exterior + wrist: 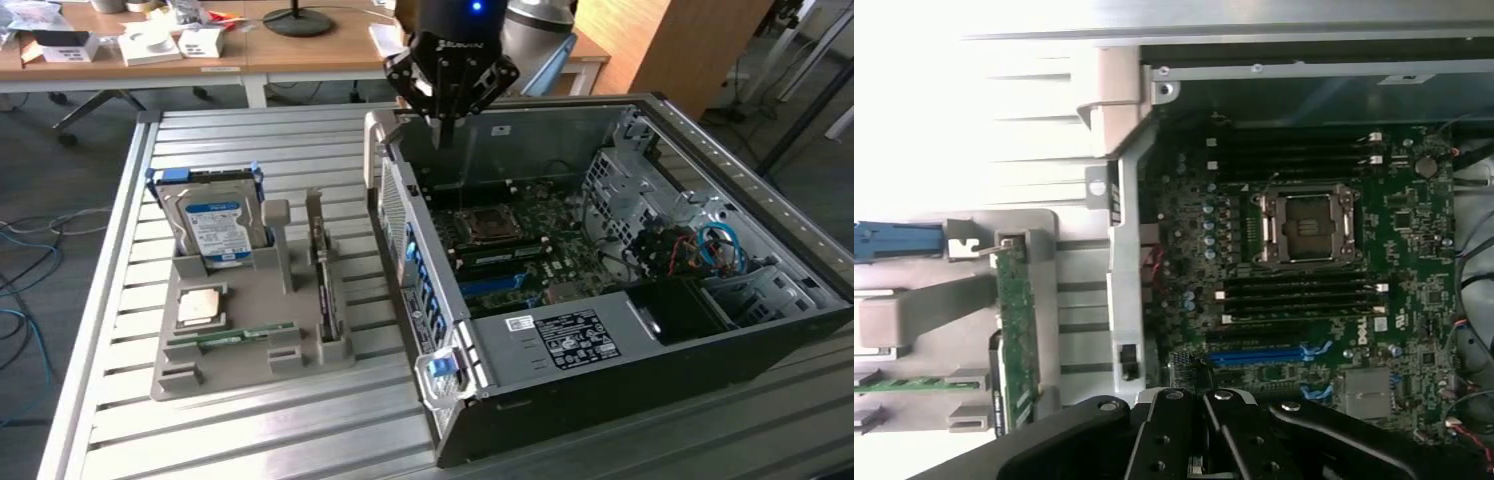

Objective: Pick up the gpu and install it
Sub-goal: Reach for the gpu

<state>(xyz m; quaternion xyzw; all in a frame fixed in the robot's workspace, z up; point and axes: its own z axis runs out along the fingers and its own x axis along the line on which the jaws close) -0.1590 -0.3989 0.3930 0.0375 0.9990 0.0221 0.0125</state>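
Closest in the exterior view runs the slatted bench, and on it, in the lower left of the frame, sits a grey tray. Across the tray's near part lies a green memory stick, with a processor chip just behind and a hard drive standing at the far end. The gpu stands on edge in a slot along the tray's right side, untouched. Right of the tray lies the open computer case, its motherboard bare. Farther back my gripper hangs above the case's far left corner, fingers pinched together on nothing, well apart from the gpu. I judge the approach is the step in hand. A grasp would call for coming over the tray, spreading the fingers and lining them across the card's thin upper edge.
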